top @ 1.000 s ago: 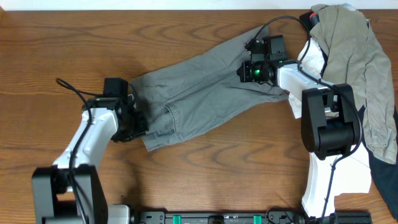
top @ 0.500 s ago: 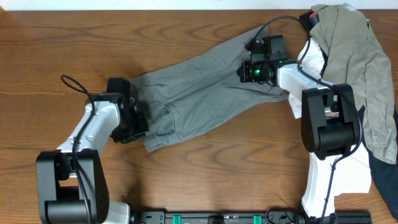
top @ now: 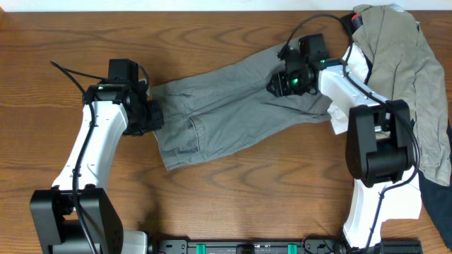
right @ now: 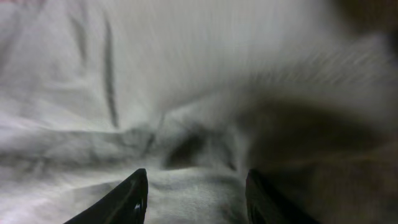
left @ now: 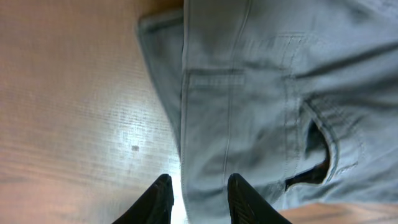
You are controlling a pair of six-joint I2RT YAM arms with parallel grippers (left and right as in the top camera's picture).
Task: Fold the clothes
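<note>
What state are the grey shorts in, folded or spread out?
Spread out, not folded: the grey shorts lie flat, stretched slantwise across the table, with a stitched pocket showing.

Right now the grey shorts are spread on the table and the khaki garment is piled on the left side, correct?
No. The grey shorts are spread on the table, but the khaki garment is piled on the right side, as the overhead view shows.
</note>
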